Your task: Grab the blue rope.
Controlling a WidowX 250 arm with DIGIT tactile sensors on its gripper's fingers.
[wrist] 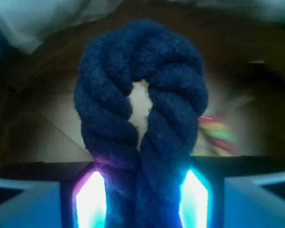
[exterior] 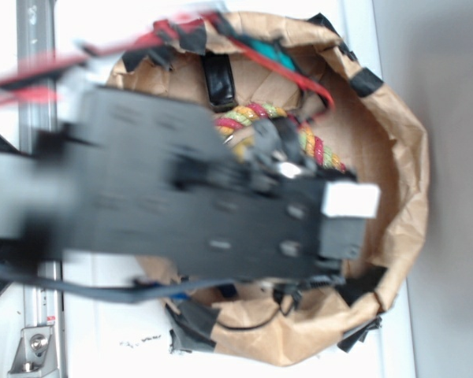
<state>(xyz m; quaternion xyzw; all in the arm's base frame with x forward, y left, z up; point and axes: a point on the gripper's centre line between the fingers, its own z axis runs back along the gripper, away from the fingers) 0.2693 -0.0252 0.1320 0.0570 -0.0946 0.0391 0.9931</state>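
In the wrist view the blue rope (wrist: pixel 147 52), thick, dark navy and twisted, stands doubled in a loop right in front of the camera. Its two strands run down between the glowing pads (wrist: pixel 91 202) of my gripper (wrist: pixel 141 194), which is shut on them. In the exterior view my gripper (exterior: pixel 280 153) hangs over the inside of a brown paper basket (exterior: pixel 394 157). The blurred black arm hides the blue rope there.
A red, yellow and green striped rope (exterior: pixel 315 142) lies in the basket beside my gripper and shows as a blur (wrist: pixel 218 135) at the right of the wrist view. Red cables (exterior: pixel 299 79) cross the basket's top. Black tape strips (exterior: pixel 219 79) line its rim.
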